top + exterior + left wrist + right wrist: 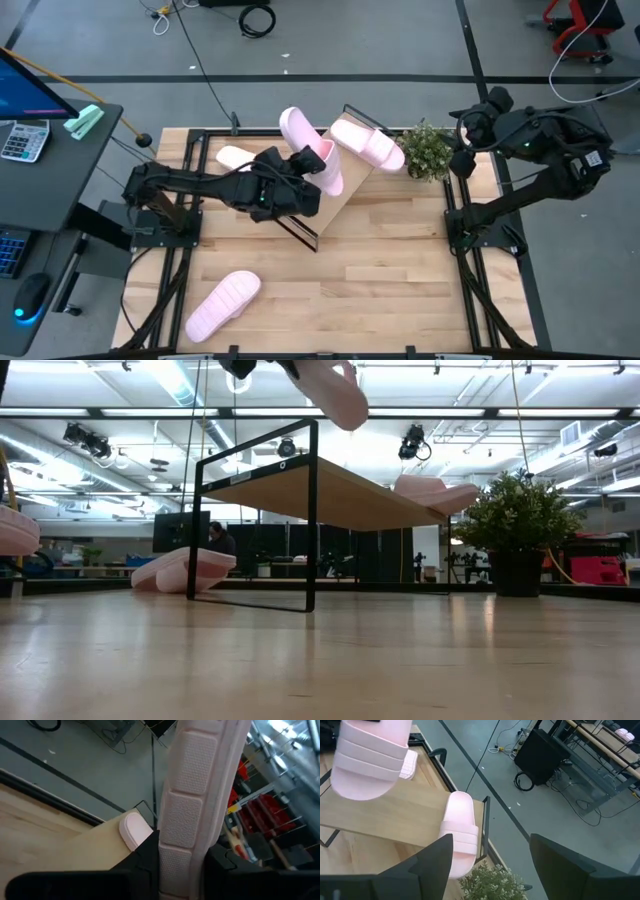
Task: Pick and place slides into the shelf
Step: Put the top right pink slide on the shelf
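Observation:
My left gripper [303, 186] [182, 857] is shut on one pale pink slide [308, 150] [335, 390], held in the air over the shelf's near-left part. The shelf [345, 190] [300, 490] is a light wood board on a black wire frame. A second slide [368, 145] [460, 832] lies on the board's far end. A third [235, 157] [185, 570] lies on the table behind the left arm. A fourth [222, 305] lies on the table's near-left part. My right gripper [462, 150] [490, 852] is open, off the table's far right, beside the plant. My left gripper pinches the slide's sole [192, 815] between its two fingers, one finger [145, 862] on each face, near one end. The fingers come about level from the table's left. The slide is lifted clear, its textured side edge toward the wrist camera, and it reaches away toward the table's far edge.
A small potted plant [427, 150] [515, 520] stands at the table's far right, next to the shelf. Free tabletop [380, 290] lies in the near middle and near right. A desk with a calculator [25, 140] stands left of the table.

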Motion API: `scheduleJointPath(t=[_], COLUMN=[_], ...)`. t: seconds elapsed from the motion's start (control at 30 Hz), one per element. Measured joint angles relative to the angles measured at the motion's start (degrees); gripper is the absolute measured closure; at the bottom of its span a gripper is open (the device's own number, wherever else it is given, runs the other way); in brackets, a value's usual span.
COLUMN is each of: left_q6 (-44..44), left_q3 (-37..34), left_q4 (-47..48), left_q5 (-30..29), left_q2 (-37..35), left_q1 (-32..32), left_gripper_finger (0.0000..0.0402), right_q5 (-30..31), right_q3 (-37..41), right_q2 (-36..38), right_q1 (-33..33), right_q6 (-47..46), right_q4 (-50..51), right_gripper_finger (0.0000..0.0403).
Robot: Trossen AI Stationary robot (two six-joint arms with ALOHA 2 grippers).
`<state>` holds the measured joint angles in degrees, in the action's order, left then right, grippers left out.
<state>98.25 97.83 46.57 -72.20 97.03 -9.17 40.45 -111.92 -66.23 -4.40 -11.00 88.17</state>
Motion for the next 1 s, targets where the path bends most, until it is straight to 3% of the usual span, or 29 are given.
scheduleJointPath(t=[0.43, 0.63, 1.0], left_q6=[21.0, 18.8, 0.4], left_q3=[-12.8, -13.0, -13.0], left_q4=[-8.4, -10.4, -24.0], left_q5=[-5.3, -5.8, -2.3], left_q2=[0.0, 0.0, -0.4], left_q1=[-4.9, -5.0, -4.5], left_gripper_finger=[0.0301, 0.0297, 0.0295], right_q5=[0.0, 0.0, -0.2], right_q3=[0.0, 0.0, 0.0], right_q2=[-0.2, -0.2, -0.2], right_q1=[0.0, 0.0, 0.0], right_q6=[-1.6, -2.3, -2.1], right_q4=[0.0, 0.0, 0.0], right_gripper_finger=[0.0133, 0.0133, 0.0133])
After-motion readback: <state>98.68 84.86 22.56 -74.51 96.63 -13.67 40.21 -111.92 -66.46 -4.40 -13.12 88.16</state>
